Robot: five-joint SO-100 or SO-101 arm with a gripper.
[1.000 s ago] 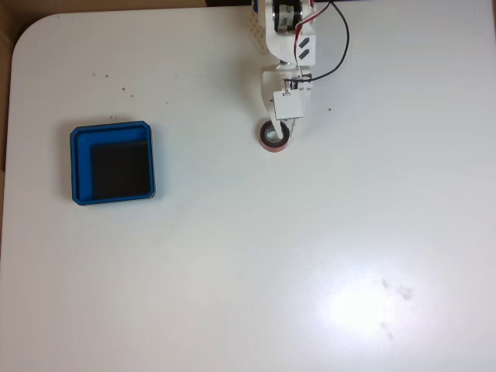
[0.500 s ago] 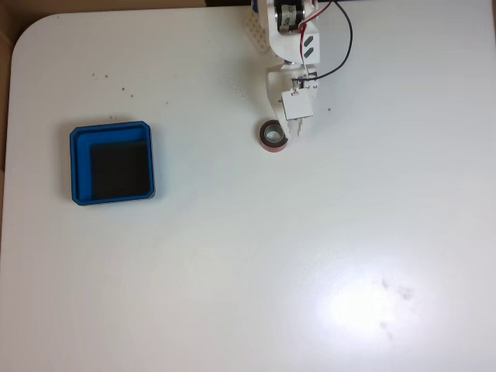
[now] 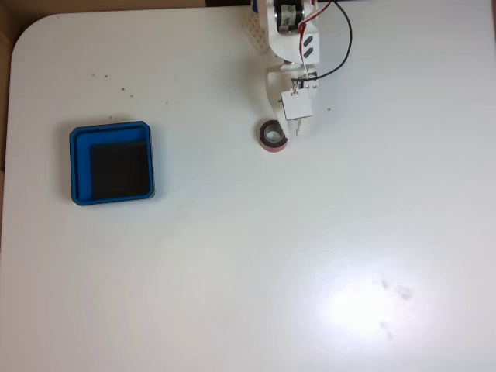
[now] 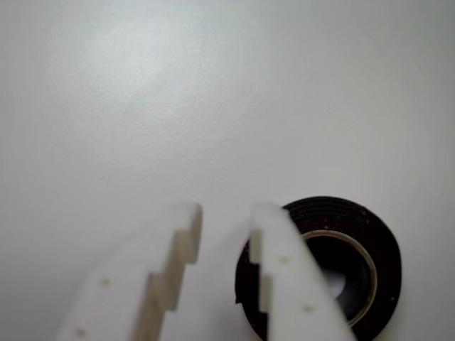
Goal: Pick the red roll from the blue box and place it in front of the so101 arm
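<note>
With the roll (image 3: 272, 136) lying flat on the tabletop (image 3: 232, 256) just before the arm (image 3: 288, 46), well apart from the empty box (image 3: 111, 163), the pincer (image 4: 222, 217) is hovering beside it, slightly apart and empty, so retract straight up to avoid nudging it.

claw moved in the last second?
Yes. In the fixed view the claw has shifted right, off the red roll, which lies where it was on the table, clear of the blue box.
</note>
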